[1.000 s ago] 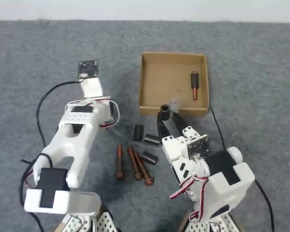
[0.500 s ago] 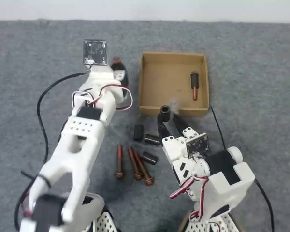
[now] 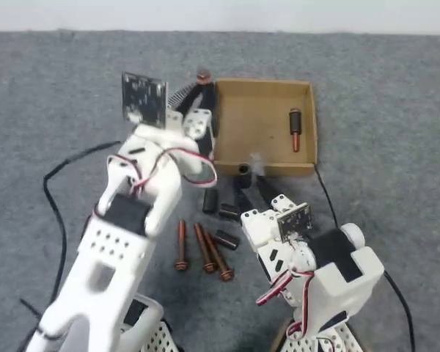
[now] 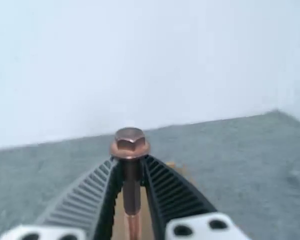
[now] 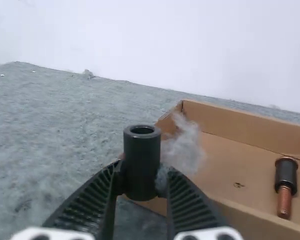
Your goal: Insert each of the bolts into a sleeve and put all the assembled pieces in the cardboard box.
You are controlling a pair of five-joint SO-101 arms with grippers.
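Stretching the left arm (image 3: 125, 220) far forward beside the cardboard box's (image 3: 258, 117) left wall, clamping a copper bolt (image 3: 203, 76) (image 4: 129, 152) head-up in the left gripper (image 3: 203, 94) (image 4: 130, 167). Holding the right arm (image 3: 330, 271) folded low, pinching a black sleeve (image 3: 243, 171) (image 5: 141, 160) upright in the right gripper (image 3: 246, 185) (image 5: 140, 179) just at the box's near wall. Resting one assembled piece (image 3: 295, 130) (image 5: 285, 187) inside the box, with loose bolts (image 3: 202, 249) and sleeves (image 3: 229, 213) lying between the arms.

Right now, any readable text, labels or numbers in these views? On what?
No readable text.
Left camera board: only tiny specks, too small to read.
Right camera board: the same, too small to read.
Box: no print; one small dark mark on its floor, too small to tell.
Held bolt and sleeve: no markings visible.
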